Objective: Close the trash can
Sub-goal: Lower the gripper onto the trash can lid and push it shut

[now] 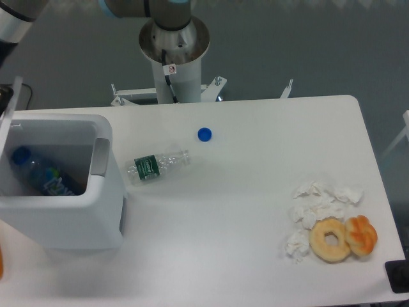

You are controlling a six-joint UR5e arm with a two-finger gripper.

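The trash can [61, 214] is the big white bin at the table's left end, and it stands open. A blue-capped bottle [45, 179] lies inside it. Its grey latch [100, 157] is on the right wall. The white lid [9, 109] stands nearly upright along the bin's left side, leaning slightly inward. My arm [14, 16] comes in at the top left corner. A dark part [3, 93] right behind the lid's top looks like my gripper. The frame edge cuts it off, so its fingers do not show.
A clear plastic bottle with a green label [156, 165] lies just right of the bin. A blue cap [204, 133] sits farther back. Crumpled tissues [319, 204], a doughnut [330, 239] and an orange pastry [362, 235] lie at the right. The robot's pedestal [174, 54] stands behind the table.
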